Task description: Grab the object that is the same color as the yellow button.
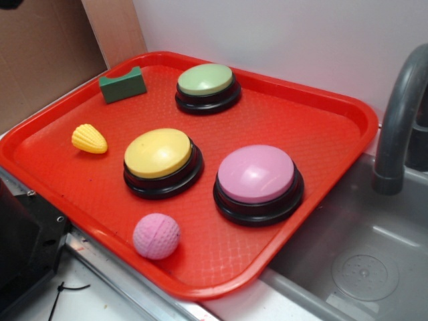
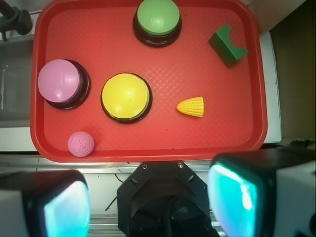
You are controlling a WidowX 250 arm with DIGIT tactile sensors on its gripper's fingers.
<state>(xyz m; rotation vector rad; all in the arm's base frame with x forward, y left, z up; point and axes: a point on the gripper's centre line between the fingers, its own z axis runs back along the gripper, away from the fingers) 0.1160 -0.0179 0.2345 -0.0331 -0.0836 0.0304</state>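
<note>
Our gripper (image 2: 148, 207) hangs spread and empty, well back from the red tray (image 2: 148, 148).
Nothing grabbed yet: we must reach the yellow toy corn (image 2: 191, 106), ahead and slightly right, beside the yellow button (image 2: 126, 96).

From my wrist view, the tool (image 2: 148, 205) shows only as two blurred fingers (image 2: 237, 197) cropped by the bottom edge. In my exterior view, the faucet (image 1: 401, 120) runs off the right edge, spout in view.
</note>
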